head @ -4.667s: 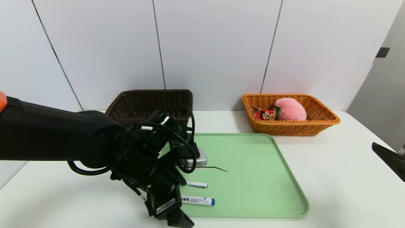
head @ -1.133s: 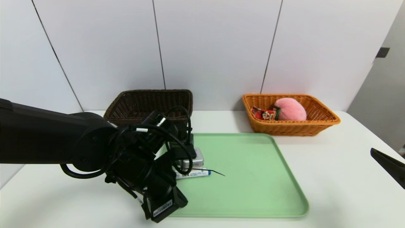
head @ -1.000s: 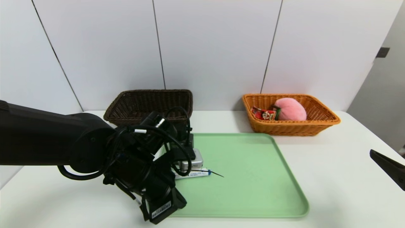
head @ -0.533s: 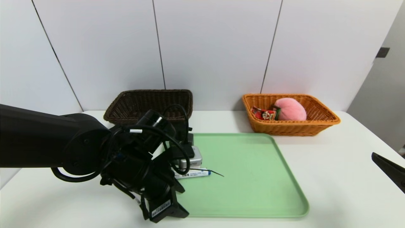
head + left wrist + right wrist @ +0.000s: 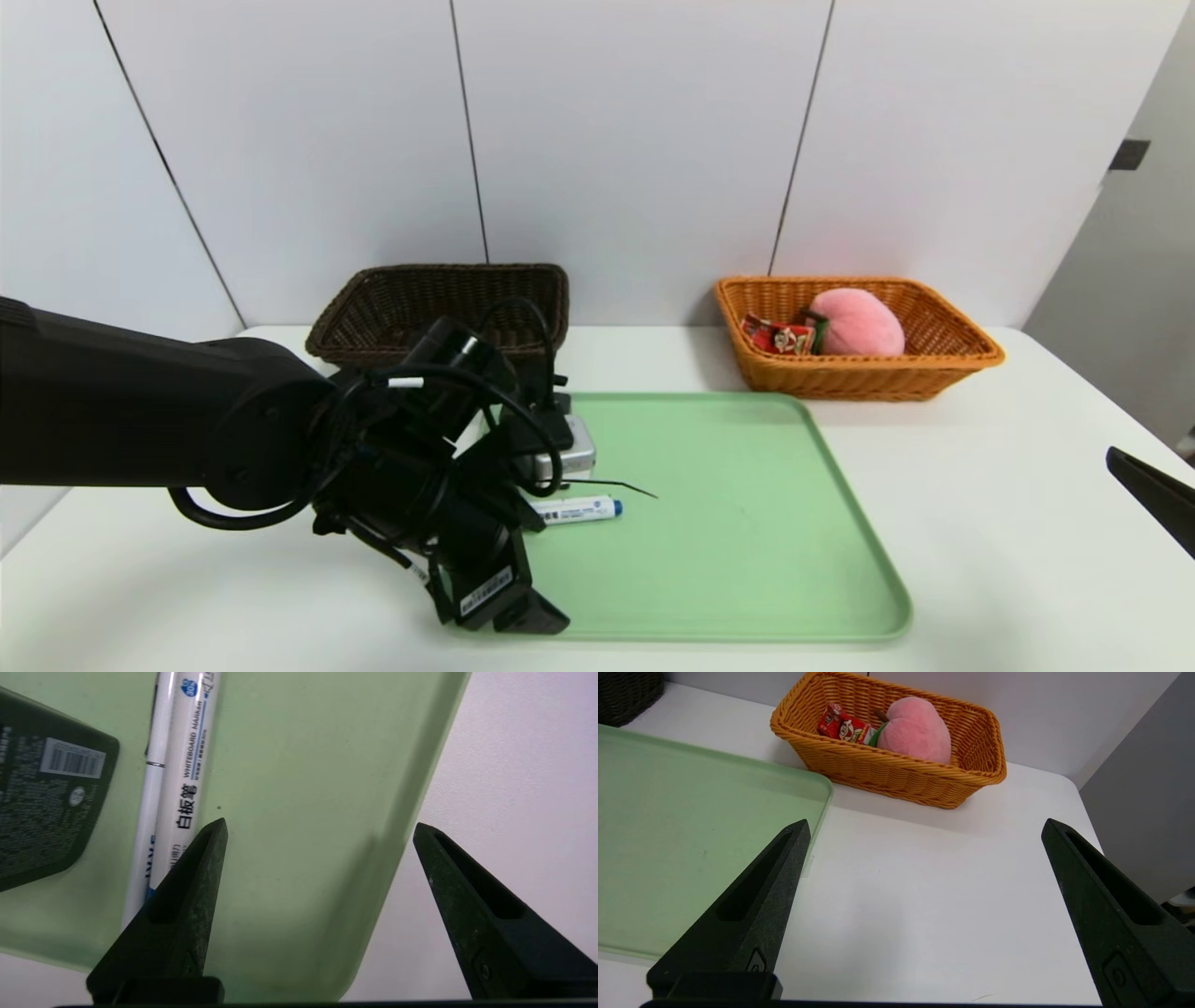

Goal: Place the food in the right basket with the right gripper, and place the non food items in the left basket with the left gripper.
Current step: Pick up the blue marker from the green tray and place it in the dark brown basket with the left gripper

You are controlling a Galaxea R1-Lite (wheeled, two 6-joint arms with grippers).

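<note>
the white desk (image 5: 1008, 560) bears the smooth green tray (image 5: 747, 523), thin and round-cornered; the left pincer (image 5: 320, 823) stands wide open over its near edge, nothing in its grip, and coming down there could knock the rim and drag the tray. the right pincer (image 5: 927, 820) is parked off to the right, also spread and holding nothing.

the dark green bottle (image 5: 46, 793), lying on the tray close by the pens, could be nudged if the left arm swings in carelessly. the white marker (image 5: 187, 765) and thin white pen (image 5: 152, 784) lie touching, side by side, so a grab at one may pinch both or roll the other away; their slick, round barrels could also slip or turn if caught off-centre.

the orange wicker basket (image 5: 840, 383) is coarsely woven with flared sides, like the dark brown basket (image 5: 373, 350) awaiting the non-food. in the orange one, the food looks done: the plump, fuzzy pink peach (image 5: 915, 732) sits beside the crinkled, shiny red packet (image 5: 843, 725).
</note>
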